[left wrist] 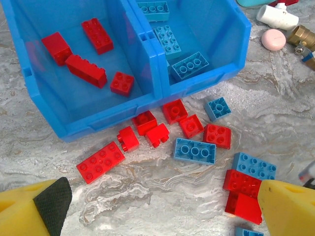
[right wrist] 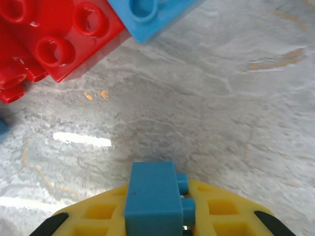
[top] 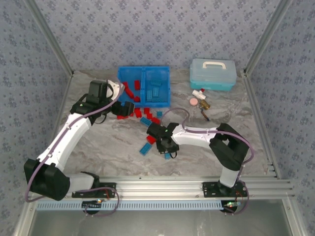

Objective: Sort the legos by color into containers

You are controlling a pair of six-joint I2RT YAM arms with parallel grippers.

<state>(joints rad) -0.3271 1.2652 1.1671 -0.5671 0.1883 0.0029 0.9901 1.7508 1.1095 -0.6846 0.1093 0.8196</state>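
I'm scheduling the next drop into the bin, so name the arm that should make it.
Right, probably. The right gripper is shut on a light blue lego, ready to carry to the compartment holding blue ones. The left gripper is open and empty, above loose legos.

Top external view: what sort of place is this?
Probably a lab robot cell, not a home: patterned backdrop walls on a metal frame, an aluminium rail along the near edge, and a marble-look tabletop.
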